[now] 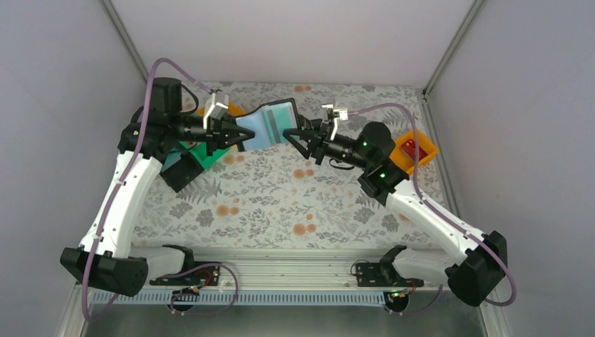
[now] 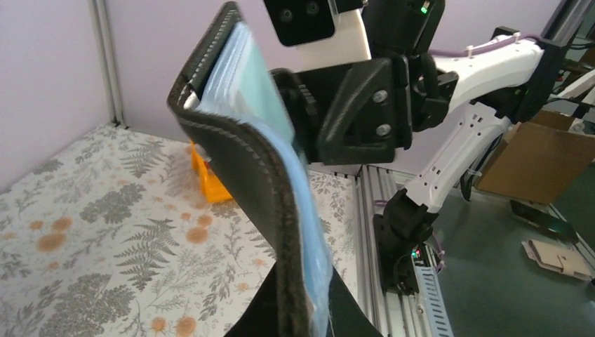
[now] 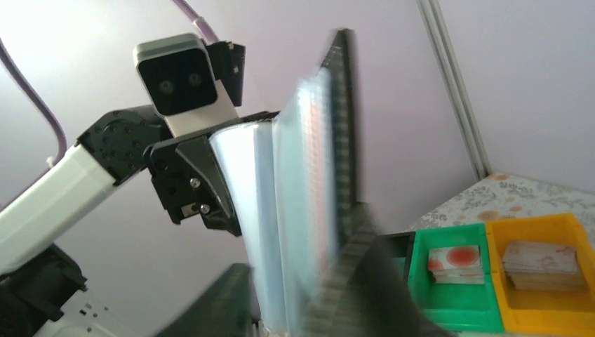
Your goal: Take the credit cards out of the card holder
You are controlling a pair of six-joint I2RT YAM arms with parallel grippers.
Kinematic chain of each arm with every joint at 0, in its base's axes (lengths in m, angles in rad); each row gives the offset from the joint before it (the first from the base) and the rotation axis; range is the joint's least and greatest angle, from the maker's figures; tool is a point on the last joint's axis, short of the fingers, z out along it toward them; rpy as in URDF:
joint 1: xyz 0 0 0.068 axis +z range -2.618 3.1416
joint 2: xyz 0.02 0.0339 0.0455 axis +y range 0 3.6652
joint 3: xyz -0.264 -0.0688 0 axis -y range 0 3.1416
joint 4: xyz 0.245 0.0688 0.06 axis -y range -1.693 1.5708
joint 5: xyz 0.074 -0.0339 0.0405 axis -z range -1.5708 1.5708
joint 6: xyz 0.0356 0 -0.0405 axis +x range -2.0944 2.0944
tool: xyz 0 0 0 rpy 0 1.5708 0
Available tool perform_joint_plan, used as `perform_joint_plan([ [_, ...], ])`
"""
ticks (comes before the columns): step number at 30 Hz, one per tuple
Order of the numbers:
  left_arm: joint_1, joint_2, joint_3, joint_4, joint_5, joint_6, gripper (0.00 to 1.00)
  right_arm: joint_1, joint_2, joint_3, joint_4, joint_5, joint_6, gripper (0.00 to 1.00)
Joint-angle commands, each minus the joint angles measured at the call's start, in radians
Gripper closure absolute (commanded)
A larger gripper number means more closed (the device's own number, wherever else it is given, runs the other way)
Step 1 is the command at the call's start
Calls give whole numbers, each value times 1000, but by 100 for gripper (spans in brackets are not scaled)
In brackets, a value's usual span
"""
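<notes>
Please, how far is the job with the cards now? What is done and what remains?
Done: some cards lie in the green tray and the orange tray beside it. In hand: the card holder hangs open above the table, the left gripper shut on one end, the right gripper at the other. Left: pale bluish layers in its pockets may be more cards; I cannot tell.

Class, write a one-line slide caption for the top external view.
Left pincer clamps the open card holder above the floral tablecloth, with the right pincer at its opposite edge.
</notes>
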Motion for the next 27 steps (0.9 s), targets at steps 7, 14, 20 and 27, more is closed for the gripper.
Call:
perform_joint_plan([
  [7,-1,-40,5,21,-273,-43,98,-49,-115,154,-511,181,-311,21],
  [14,-2,-50,4,2,-300,12,98,-56,-177,200,-517,-185,-447,16],
  [20,-72,-57,64,-140,-371,227,98,-56,-110,226,-508,-236,-537,19],
  [27,-94,-70,149,-194,-444,263,98,-56,-53,185,-410,-220,-509,24],
])
